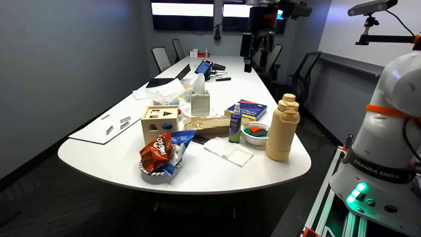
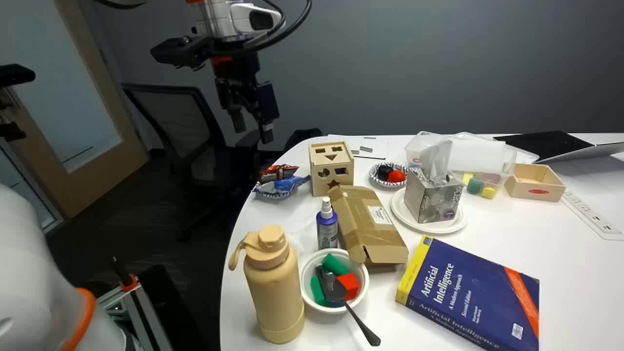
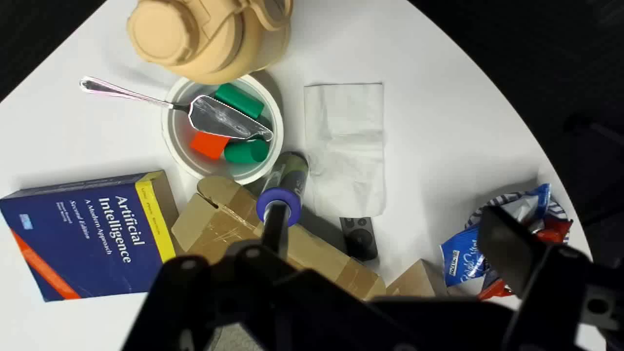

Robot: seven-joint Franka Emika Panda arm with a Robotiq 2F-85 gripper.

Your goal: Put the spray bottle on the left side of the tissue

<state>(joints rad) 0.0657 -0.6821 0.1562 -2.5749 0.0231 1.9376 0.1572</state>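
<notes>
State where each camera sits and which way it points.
Exterior view: beside the table, facing across to a grey wall; arm and gripper show.
Exterior view: off the rounded end, facing lengthwise toward screens; arm and gripper show.
Wrist view: on the arm, facing down at the tissue; only the gripper shows.
Both exterior views share the spray bottle.

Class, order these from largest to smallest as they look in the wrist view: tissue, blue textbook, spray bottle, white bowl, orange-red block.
1. Blue textbook
2. Tissue and white bowl: too alike to rank
3. Spray bottle, seen from above
4. Orange-red block, inside the bowl
</notes>
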